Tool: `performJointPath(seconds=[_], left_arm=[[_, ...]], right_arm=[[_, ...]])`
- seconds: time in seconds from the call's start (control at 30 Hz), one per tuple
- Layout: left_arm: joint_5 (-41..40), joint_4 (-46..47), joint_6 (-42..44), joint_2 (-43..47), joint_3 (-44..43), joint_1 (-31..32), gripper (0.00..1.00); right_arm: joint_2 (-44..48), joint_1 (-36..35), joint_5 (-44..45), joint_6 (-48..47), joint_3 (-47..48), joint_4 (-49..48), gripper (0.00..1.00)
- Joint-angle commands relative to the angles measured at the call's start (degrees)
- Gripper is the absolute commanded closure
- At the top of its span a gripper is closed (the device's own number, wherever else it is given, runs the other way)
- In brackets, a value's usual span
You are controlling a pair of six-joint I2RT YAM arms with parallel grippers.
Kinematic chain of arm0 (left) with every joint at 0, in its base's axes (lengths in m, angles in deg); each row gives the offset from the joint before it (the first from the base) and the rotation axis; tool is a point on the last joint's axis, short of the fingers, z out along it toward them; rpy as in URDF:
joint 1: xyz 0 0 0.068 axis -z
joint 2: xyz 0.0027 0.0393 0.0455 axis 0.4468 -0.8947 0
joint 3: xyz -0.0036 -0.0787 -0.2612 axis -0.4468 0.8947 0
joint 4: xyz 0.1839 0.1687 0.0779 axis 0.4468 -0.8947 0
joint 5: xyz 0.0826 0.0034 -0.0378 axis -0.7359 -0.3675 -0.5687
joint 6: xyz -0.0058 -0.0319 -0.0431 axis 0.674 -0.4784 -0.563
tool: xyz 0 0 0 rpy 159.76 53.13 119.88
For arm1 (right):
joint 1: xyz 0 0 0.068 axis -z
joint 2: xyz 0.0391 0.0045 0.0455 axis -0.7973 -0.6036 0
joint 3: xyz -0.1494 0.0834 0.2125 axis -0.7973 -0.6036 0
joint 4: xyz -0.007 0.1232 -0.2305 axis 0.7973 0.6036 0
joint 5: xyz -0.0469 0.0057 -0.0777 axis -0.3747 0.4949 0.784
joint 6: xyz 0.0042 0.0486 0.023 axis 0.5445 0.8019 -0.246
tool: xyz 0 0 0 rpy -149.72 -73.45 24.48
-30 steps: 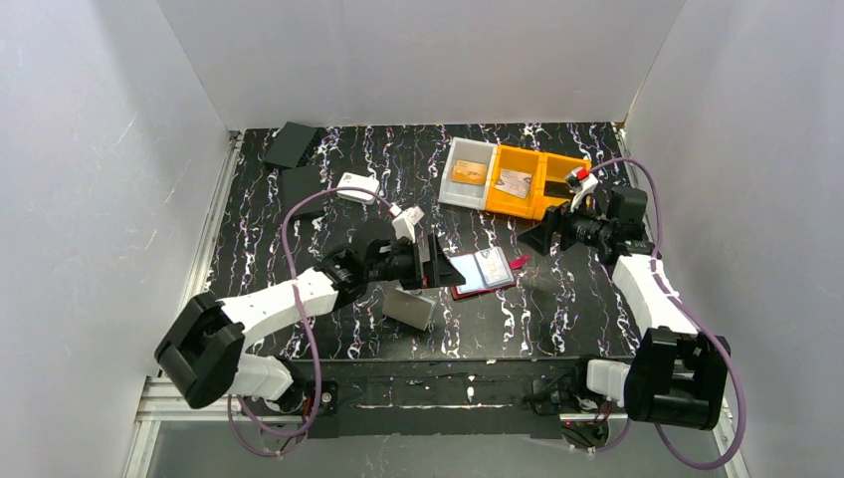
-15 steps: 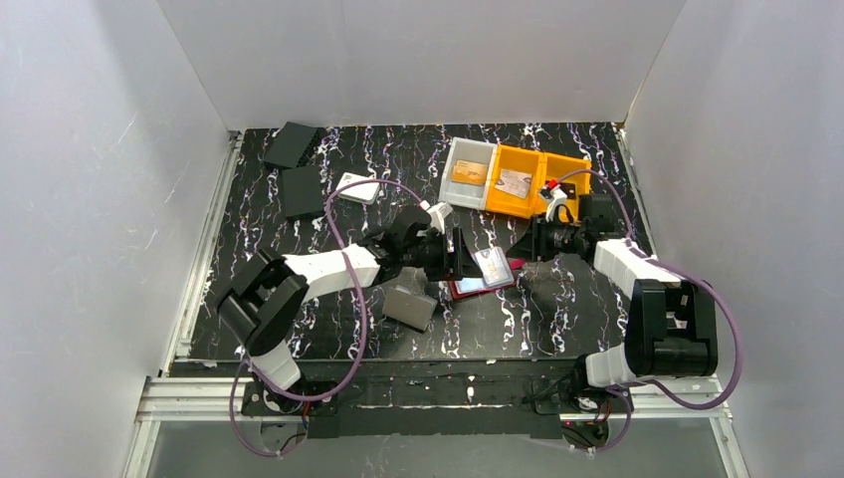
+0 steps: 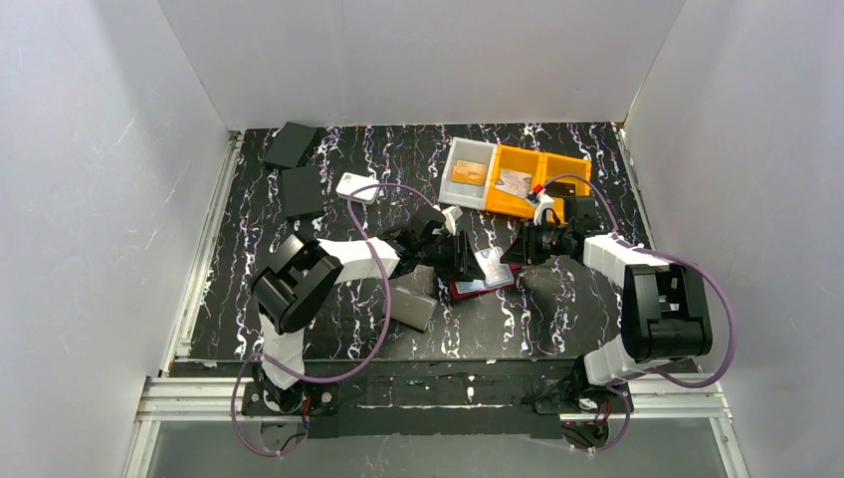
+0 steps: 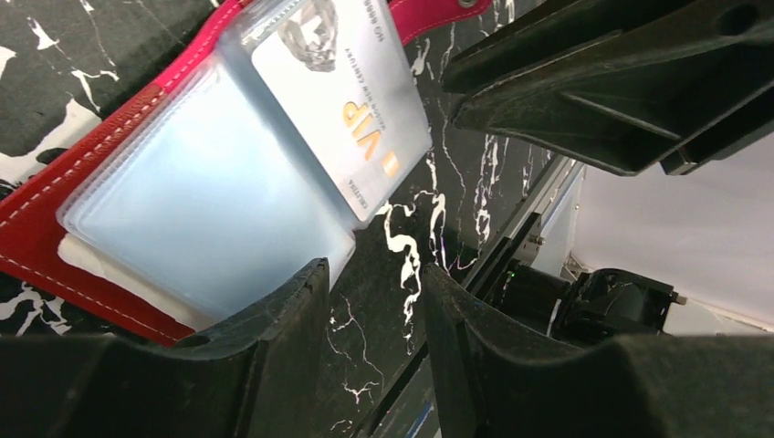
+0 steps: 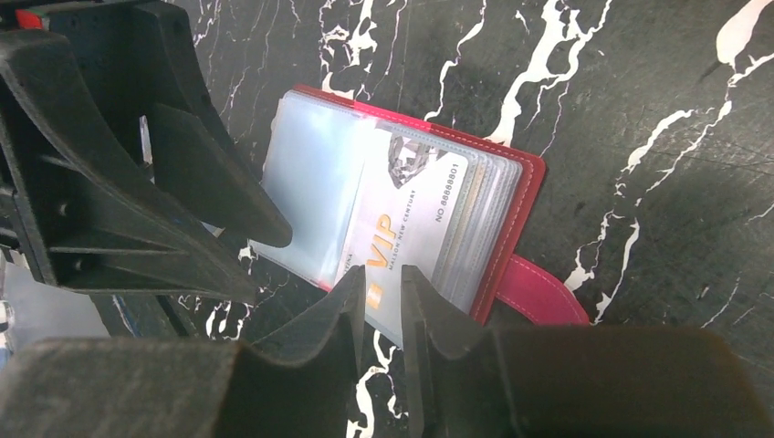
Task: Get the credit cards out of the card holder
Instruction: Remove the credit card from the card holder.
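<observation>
Right wrist: credit card [image 5: 411, 228] pokes lengthwise from card holder [image 5: 525, 196] toward right pincer [image 5: 383, 278]; whether it grips, unclear.

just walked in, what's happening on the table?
Both arms are at the red card holder, lying open mid-table. The right gripper has its jaws close together astride the corner of a VIP card poking out of a clear sleeve; whether it is gripped, I can't tell. The left gripper, jaws apart, sits at the holder's opposite edge, one finger over the sleeve pages. An orange card and a silver card lie in the bins.
</observation>
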Motion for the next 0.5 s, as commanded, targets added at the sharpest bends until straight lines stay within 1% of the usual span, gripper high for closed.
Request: performJointPath(seconds=[0.0,0.23,0.47], left_arm=[[0.18,-0.28,-0.33,-1.12,-2.76,-0.27,0.59],[1.20,-0.28,-1.02,-3.23,-4.68,-0.76,0.58],[0.77,-0.30,-2.16,-4.87,-4.85,-1.62,0.57]], right_arm=[[-1.94,-0.51,0.67,1.07,2.55,-1.13,0.70],[-4.38,-1.12,0.58,1.29,3.36,-0.58,0.68],[-5.23,-1.32,1.57,1.09,3.92,0.05,0.65]])
